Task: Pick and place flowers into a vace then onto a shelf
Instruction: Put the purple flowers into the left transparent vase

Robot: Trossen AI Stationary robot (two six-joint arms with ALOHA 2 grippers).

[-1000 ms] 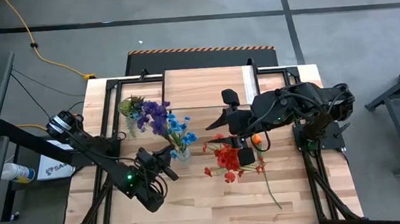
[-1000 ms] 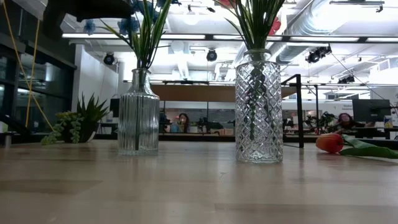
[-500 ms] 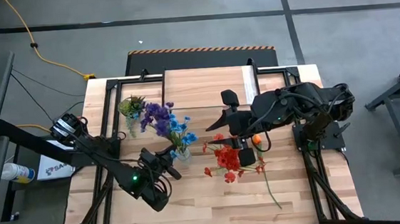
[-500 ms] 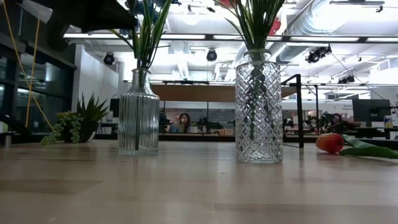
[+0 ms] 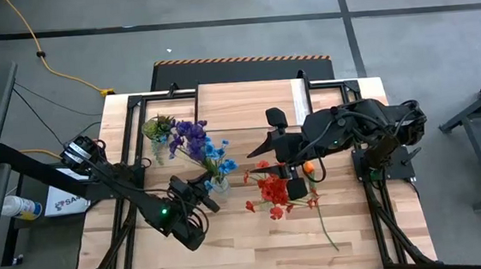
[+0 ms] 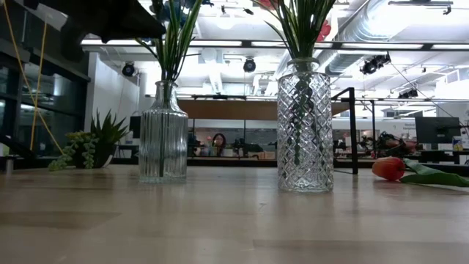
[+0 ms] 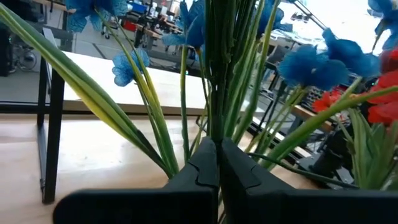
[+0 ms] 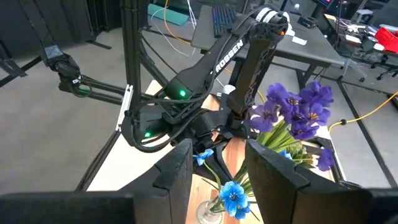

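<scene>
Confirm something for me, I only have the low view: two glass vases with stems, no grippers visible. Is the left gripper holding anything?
Observer: Yes. The left gripper is shut on the stems of the blue and purple flowers, just above the ribbed vase.
Operator: Right arm?
Observer: The right gripper hangs beside the red flowers, fingers apart, nothing between them.
Operator: Shelf?
Observer: The shelf stands at the table edge at the top of the high view, with neither vase on it.
</scene>
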